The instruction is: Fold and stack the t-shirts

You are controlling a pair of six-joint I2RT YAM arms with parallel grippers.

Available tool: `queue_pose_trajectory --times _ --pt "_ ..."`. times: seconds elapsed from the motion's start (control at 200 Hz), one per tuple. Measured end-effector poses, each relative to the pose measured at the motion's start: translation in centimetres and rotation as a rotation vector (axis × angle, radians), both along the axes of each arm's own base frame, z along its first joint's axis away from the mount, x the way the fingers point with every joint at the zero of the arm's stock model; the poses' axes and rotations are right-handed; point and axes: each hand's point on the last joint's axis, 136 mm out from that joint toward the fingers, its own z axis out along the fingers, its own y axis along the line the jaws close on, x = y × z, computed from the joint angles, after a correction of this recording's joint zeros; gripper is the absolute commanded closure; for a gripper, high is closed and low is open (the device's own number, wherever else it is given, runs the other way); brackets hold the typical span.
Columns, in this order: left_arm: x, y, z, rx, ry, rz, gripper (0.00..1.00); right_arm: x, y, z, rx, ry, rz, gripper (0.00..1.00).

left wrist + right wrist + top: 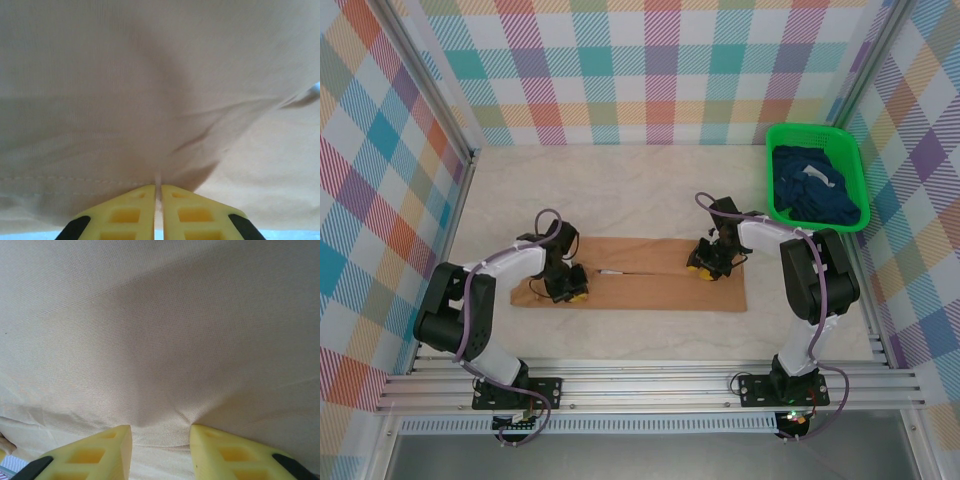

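Tan trousers lie as a long flat strip near the front edge of the bench, abt centre. Left end effector is at the strip's left end, fingers closed on a thin edge of cloth. Right end effector is at the right end, fingers apart w/ a bulge of cloth pinched between. Navy shirts sit heaped in the green basket at the back right corner.

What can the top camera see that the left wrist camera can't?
The top view gives the green basket holding dark blue shirts, plus the right gripper out on the cloth. The left wrist view gives a close look: yellow fingers pinched shut on a thin fold. Both show the tan trousers and the left gripper.
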Motion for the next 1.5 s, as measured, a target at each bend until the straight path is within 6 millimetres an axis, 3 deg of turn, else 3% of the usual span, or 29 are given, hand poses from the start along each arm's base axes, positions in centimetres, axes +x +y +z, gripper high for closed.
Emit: queue_pose_trajectory --times 0.15,0.26,0.37,0.435,0.54,0.61,0.72,0.84,0.92,1.01,1.135,1.215,1.339,1.499 --pt "-0.1 -0.1 -0.3 0.0 0.0 0.002 0.87 0.0 0.0 0.0 0.0 0.001 0.0 0.64" --pt "0.4 0.0 0.6 0.016 -0.012 0.021 0.67 0.0 0.0 0.0 0.0 0.001 0.0 0.64" --pt "3.2 0.4 4.4 0.035 -0.116 0.061 0.58 0.0 0.0 0.0 0.0 0.001 0.0 0.64" --pt "5.5 1.1 7.1 0.04 -0.195 0.113 0.57 0.0 0.0 0.0 0.0 0.001 0.0 0.64" --pt "9.1 5.0 9.9 0.074 -0.277 0.289 0.62 0.0 0.0 0.0 0.0 0.001 0.0 0.64" --pt "10.6 8.4 10.0 0.099 -0.278 0.426 0.65 0.0 0.0 0.0 0.0 0.001 0.0 0.64" --pt "13.5 12.8 8.2 0.136 -0.234 0.596 0.73 -0.1 0.0 0.0 0.0 0.001 0.0 0.64" --pt "16.0 13.4 5.8 0.139 -0.174 0.632 0.78 -0.1 0.0 -0.1 -0.001 0.001 0.0 0.64" --pt "15.6 12.7 5.2 0.131 -0.136 0.633 0.85 -0.1 0.0 -0.1 -0.001 0.001 0.0 0.64" --pt "14.7 12.0 6.1 0.119 -0.132 0.643 0.9 -0.1 0.0 -0.1 -0.001 0.001 0.0 0.64" --pt "12.1 11.5 7.7 0.098 -0.142 0.662 0.93 -0.1 0.0 -0.1 0.0 0.001 0.0 0.65" --pt "10.8 11.3 7.7 0.086 -0.126 0.665 0.95 -0.1 0.0 -0.1 0.0 0.001 0.0 0.64" --pt "9.8 10.9 5.7 0.085 -0.058 0.662 0.96 -0.1 0.0 -0.1 0.0 0.001 0.0 0.64" --pt "10.4 11.4 2.5 0.111 0.017 0.659 0.96 -0.1 -0.1 -0.1 -0.001 0.001 0.0 0.64"
